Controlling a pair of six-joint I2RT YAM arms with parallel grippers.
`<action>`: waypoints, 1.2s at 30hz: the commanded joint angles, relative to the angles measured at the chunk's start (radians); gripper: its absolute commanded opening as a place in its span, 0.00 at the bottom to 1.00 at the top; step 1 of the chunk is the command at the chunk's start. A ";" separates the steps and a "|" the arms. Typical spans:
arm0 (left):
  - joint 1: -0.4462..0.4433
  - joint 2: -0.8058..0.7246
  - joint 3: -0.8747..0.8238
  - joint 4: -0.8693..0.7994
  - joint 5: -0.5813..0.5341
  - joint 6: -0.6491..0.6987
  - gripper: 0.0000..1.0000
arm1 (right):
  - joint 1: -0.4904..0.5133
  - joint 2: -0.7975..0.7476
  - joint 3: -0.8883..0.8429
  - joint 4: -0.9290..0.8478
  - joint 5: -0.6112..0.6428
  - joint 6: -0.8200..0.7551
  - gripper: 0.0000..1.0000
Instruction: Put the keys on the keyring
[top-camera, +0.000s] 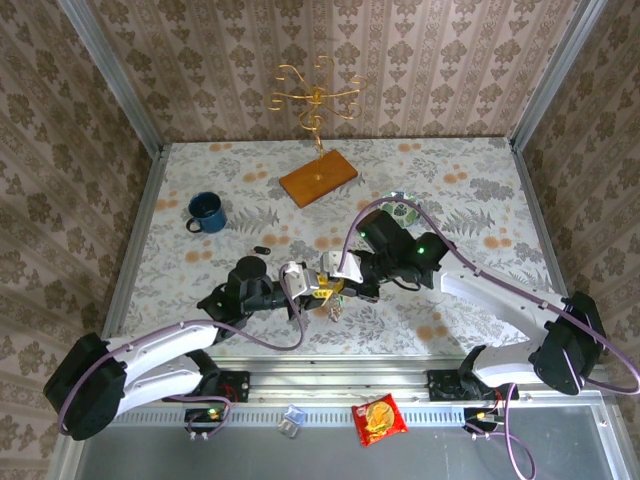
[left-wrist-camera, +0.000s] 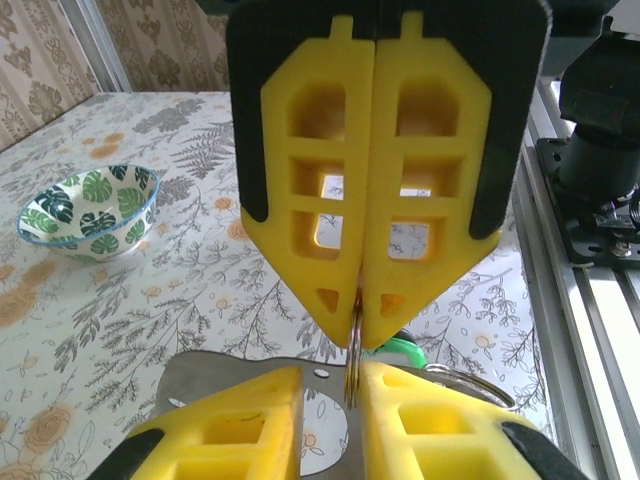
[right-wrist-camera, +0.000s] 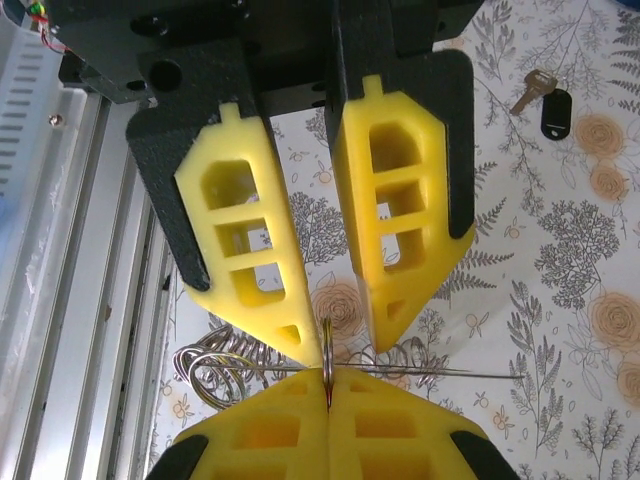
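Black-headed key (right-wrist-camera: 543, 100) lies flat on tablecloth (right-wrist-camera: 560, 300).

The keyring (right-wrist-camera: 326, 362) is thin shiny metal wire. Each claw's fingers (left-wrist-camera: 372, 180) are matt yellow plastic on rough black backing. The black-headed key (right-wrist-camera: 542, 100) has a dull brass blade. The bowl (left-wrist-camera: 88, 209) looks glazed, glossy. The board (top-camera: 318, 178) is smooth wood.

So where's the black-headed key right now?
The black-headed key lies loose on the table left of centre, between the blue mug and the left gripper.
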 joint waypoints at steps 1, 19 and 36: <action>-0.003 -0.004 0.038 -0.031 0.015 0.036 0.21 | 0.023 0.012 0.048 -0.048 0.022 -0.036 0.00; -0.002 -0.026 -0.041 0.165 0.054 -0.029 0.00 | -0.086 -0.129 -0.156 0.242 -0.179 0.146 0.31; -0.001 0.004 -0.065 0.274 0.081 -0.075 0.00 | -0.086 -0.060 -0.184 0.324 -0.238 0.185 0.10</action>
